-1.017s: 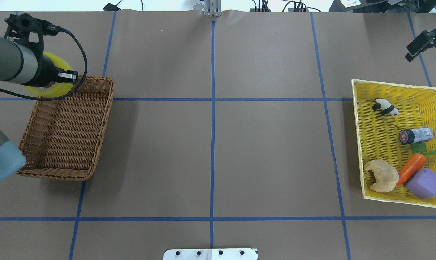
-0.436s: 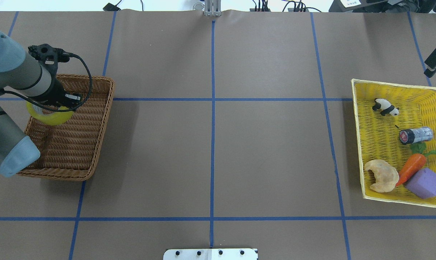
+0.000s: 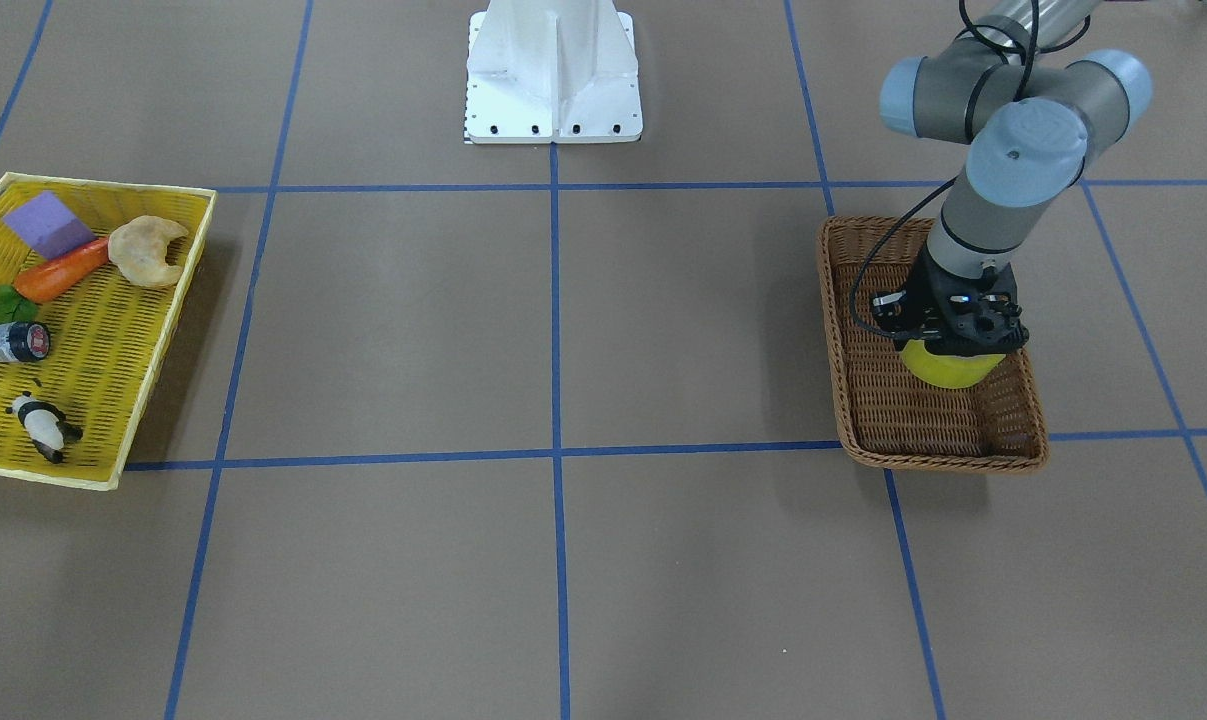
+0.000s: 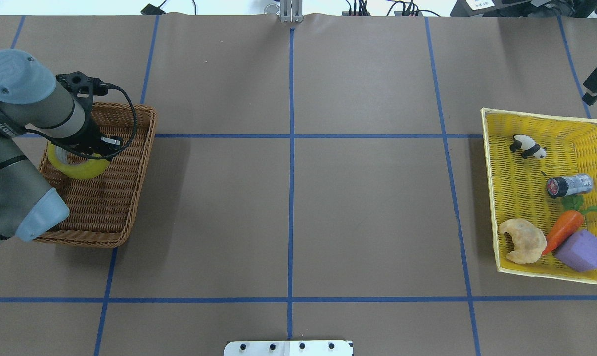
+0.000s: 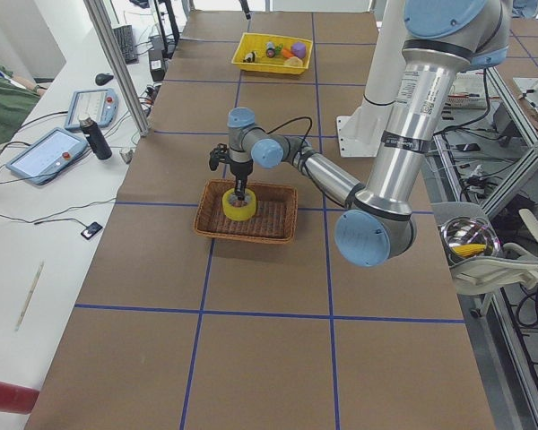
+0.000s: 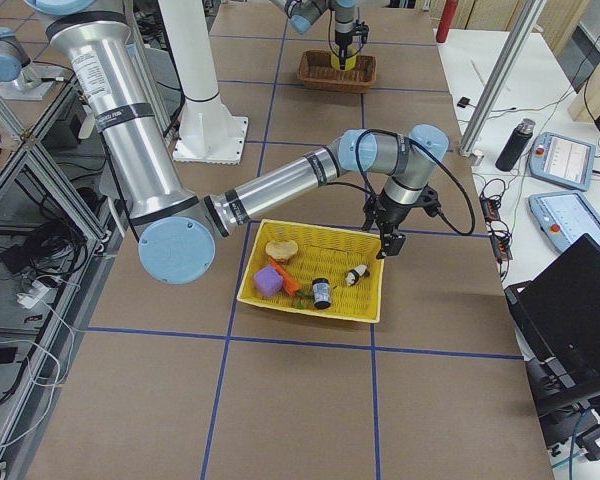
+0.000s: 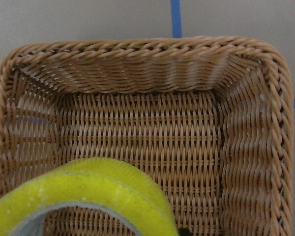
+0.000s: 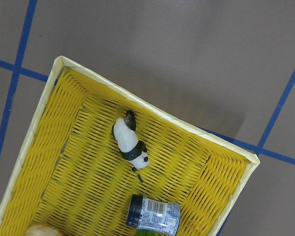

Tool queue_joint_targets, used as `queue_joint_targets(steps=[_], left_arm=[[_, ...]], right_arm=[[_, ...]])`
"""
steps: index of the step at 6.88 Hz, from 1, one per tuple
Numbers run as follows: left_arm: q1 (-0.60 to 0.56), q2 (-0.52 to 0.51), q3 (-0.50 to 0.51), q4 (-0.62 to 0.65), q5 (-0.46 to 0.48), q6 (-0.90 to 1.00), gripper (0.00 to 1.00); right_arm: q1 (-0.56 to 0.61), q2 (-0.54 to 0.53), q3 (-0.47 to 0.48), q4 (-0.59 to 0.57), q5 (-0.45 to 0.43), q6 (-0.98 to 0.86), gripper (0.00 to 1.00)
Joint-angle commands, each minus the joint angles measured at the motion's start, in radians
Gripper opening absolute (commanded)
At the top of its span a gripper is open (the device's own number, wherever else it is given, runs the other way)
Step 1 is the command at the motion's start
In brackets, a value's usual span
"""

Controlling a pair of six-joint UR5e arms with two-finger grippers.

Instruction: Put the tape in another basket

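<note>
My left gripper (image 4: 89, 149) is shut on the tape (image 4: 78, 167), a yellow roll with a pale core. It holds the roll low inside the brown wicker basket (image 4: 130, 190), near the far left part. The front-facing view shows the tape (image 3: 949, 366) under the gripper (image 3: 951, 335), within the basket (image 3: 943, 462). In the left wrist view the tape (image 7: 88, 194) fills the bottom edge over the basket's weave (image 7: 147, 128). I cannot tell whether the roll touches the floor. My right gripper (image 6: 388, 242) hovers at the far edge of the yellow mesh tray (image 4: 518, 198); it is open.
The yellow tray holds a toy panda (image 4: 527, 147), a small bottle (image 4: 569, 185), a carrot (image 4: 563, 229), a croissant (image 4: 522, 241) and a purple block (image 4: 581, 250). The robot's white base (image 3: 553, 70) stands at the table's middle edge. Blue tape lines cross the brown table.
My left arm has carried the tape from over the basket's far rim toward the robot and down into the basket. My right arm has drawn back toward the right edge.
</note>
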Motion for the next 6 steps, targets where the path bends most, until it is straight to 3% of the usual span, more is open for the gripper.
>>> queue_joint_targets(steps=[1, 2, 3, 6], left_arm=[[0.021, -0.007, 0.017, -0.001, -0.001, -0.007, 0.14], [0.025, -0.007, 0.02, -0.004, 0.001, -0.004, 0.59], [0.027, -0.007, 0.011, -0.008, 0.002, 0.001, 0.98], [-0.034, 0.006, -0.062, -0.032, 0.01, 0.014, 0.98]], right_arm=[[0.0, -0.003, 0.001, 0.004, 0.002, 0.0, 1.0], [0.0, -0.003, 0.001, 0.006, 0.002, 0.0, 1.0], [0.0, -0.012, 0.005, 0.006, 0.02, 0.002, 1.0], [0.014, -0.015, 0.018, 0.006, 0.069, 0.014, 1.0]])
